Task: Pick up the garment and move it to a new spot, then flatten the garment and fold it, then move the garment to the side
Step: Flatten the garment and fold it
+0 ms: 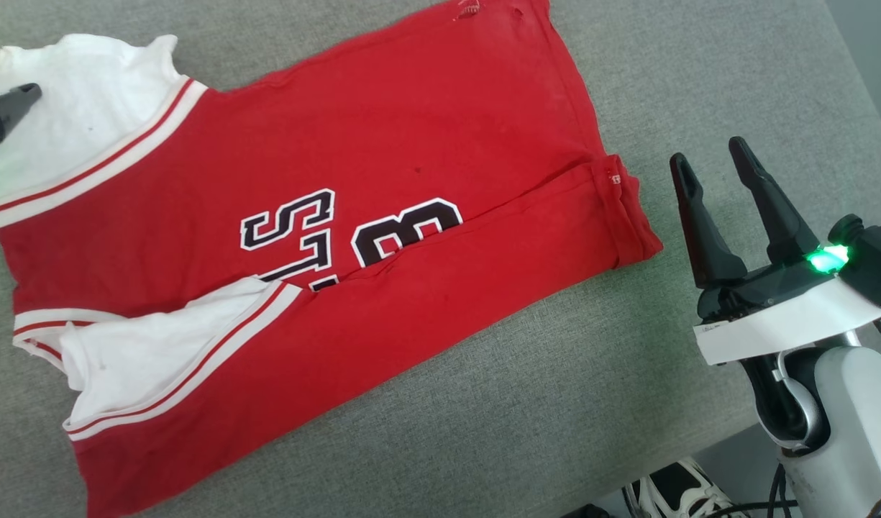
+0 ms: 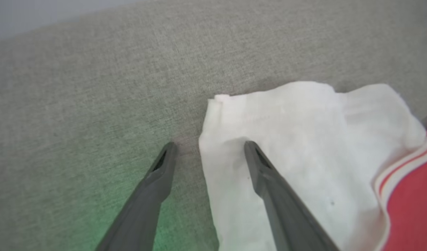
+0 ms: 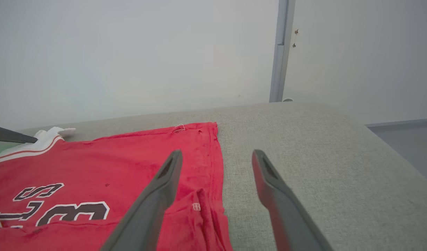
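The garment (image 1: pixel 382 144), a red jersey shirt with white sleeves and black lettering, lies spread on the grey cushion (image 1: pixel 569 403); its near long side is folded over the print. At the far left my left gripper (image 2: pixel 208 146) is open, one finger above the white sleeve (image 2: pixel 304 139), the other over bare cushion. One dark fingertip (image 1: pixel 23 97) of it shows over that sleeve in the head view. My right gripper (image 1: pixel 713 162) stands open and empty just right of the hem corner (image 1: pixel 627 216). In the right wrist view the hem edge (image 3: pixel 213 164) shows between its fingers.
The grey cushion's front edge (image 1: pixel 699 439) runs past the lower right, with a black-and-white shoe (image 1: pixel 677 493) and cables below it. A pale wall (image 3: pixel 129 52) with a vertical grey strip (image 3: pixel 279 52) rises behind the cushion.
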Robot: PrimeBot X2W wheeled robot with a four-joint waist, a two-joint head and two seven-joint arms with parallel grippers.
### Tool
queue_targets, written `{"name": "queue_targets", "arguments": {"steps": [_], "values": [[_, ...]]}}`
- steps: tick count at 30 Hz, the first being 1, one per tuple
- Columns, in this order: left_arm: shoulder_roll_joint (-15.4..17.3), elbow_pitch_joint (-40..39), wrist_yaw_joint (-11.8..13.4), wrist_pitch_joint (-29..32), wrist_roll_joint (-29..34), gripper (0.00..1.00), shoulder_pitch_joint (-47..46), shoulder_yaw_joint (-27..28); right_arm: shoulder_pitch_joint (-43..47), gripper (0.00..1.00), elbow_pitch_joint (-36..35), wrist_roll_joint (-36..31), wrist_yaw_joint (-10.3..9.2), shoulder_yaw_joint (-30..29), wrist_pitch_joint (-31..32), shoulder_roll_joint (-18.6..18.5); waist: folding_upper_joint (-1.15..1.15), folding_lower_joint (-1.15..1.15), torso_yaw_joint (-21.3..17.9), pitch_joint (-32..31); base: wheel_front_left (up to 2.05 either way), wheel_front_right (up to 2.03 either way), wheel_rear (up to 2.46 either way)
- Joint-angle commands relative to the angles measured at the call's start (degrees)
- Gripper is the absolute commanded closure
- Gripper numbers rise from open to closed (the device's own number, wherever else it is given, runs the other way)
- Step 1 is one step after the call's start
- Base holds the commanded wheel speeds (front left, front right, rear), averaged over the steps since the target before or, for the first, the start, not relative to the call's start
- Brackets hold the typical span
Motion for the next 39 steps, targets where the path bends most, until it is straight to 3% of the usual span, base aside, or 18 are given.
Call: {"name": "queue_targets", "arguments": {"steps": [1, 3, 4, 5, 6, 7, 14, 22, 28, 33, 39], "values": [[-0.82, 1.30, -0.95, 2.53, 0.02, 0.00, -0.87, -0.99, 0.09, 0.00, 0.39, 0.62, 0.00, 0.24, -0.17, -0.17, 0.00, 0.00, -0.17, 0.68, 0.00, 0.00, 0.00], [-1.47, 1.82, -1.49, 3.66, -0.66, 0.00, -1.07, -1.06, 0.07, 0.00, 0.52, 0.69, 0.00, 0.25, -0.08, -0.33, 0.00, 0.00, -0.06, 0.91, 0.00, 0.00, 0.00], [-2.37, 2.17, -2.25, 4.86, -1.82, 0.06, -1.15, -0.83, -0.07, 0.00, 0.56, 0.81, 0.00, 0.24, -0.03, -0.43, 0.00, 0.00, 0.10, 1.12, 0.00, 0.00, 0.00], [-3.33, 2.52, -2.67, 5.98, -3.11, 0.44, -1.24, -0.52, -0.30, 0.00, 0.54, 0.91, 0.00, 0.29, 0.16, -0.55, 0.00, 0.00, 0.29, 1.28, 0.00, 0.00, 0.00], [-4.03, 2.75, -3.06, 7.14, -3.61, 0.64, -1.45, -0.47, -0.64, 0.00, 0.48, 0.95, 0.00, 0.40, 0.44, -0.84, 0.00, 0.00, 0.51, 1.43, 0.00, 0.00, 0.00], [-4.52, 2.72, -3.67, 8.19, -3.76, 0.98, -1.67, -0.85, -1.07, 0.00, 0.34, 0.87, 0.00, 0.50, 0.69, -1.31, 0.00, 0.00, 0.76, 1.62, 0.00, 0.00, 0.00], [-5.91, 3.61, -5.29, 8.14, -3.36, 1.00, -4.15, -0.89, -7.74, 0.00, 1.42, -0.02, 0.00, 1.57, 6.66, -4.16, 0.00, 0.00, 2.80, 2.88, 0.00, 0.00, 0.00], [-9.74, 2.95, -6.75, 4.56, -2.53, 1.00, -6.79, -0.63, -23.67, 0.00, 9.57, 6.15, 0.00, 10.76, 29.29, -11.23, 0.00, 0.00, 7.47, 4.75, 0.00, 0.00, 0.00], [-11.93, 1.46, -7.37, 1.98, -2.74, 1.00, -7.72, -0.81, -36.46, 0.00, 18.12, 12.44, -0.01, 13.21, 43.29, -13.99, 0.00, 0.00, 11.20, 6.70, 0.00, 0.00, 0.00], [-14.32, -0.46, -7.42, -0.12, -3.71, 1.00, -8.62, -0.79, -44.48, 0.00, 25.57, 12.65, 0.00, 14.55, 47.91, -14.94, 0.00, 0.00, 14.32, 8.58, 0.00, 0.00, 0.00], [-14.70, -2.85, -7.36, -1.65, -4.16, 1.00, -8.77, -2.03, -47.78, 0.00, 32.33, 14.00, 0.00, 18.04, 51.35, -14.72, 0.00, 0.00, 16.29, 10.06, 0.00, 0.00, 0.00]]}}
